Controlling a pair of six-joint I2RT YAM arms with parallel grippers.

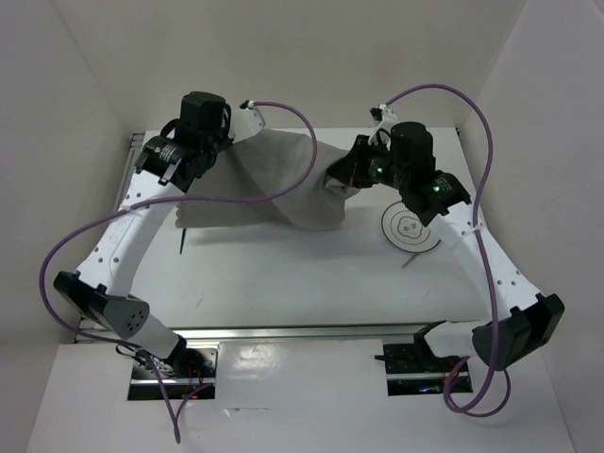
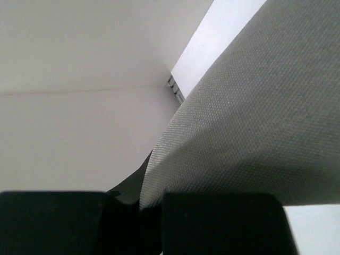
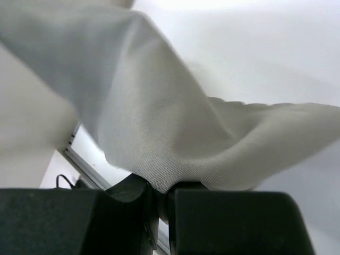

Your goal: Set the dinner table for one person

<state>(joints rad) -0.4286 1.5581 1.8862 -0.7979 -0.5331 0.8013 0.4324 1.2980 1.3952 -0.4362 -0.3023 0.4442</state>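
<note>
Across the overhead view's upper middle, we hold the grey mat (image 1: 283,184) sagging over the bench (image 1: 302,278), left claw (image 2: 150,207) and right claw (image 3: 159,194) each pinching an edge, and should draw it taut before lowering.

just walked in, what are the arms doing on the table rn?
Both arms are handling the grey cloth mat. The left gripper and right gripper are each shut on an edge of it, holding it up over the far half of the dinner table, where it sags and twists between them. A round patterned plate sits on the table under the right arm. A thin dark item lies near the left arm, too small to identify.
</note>
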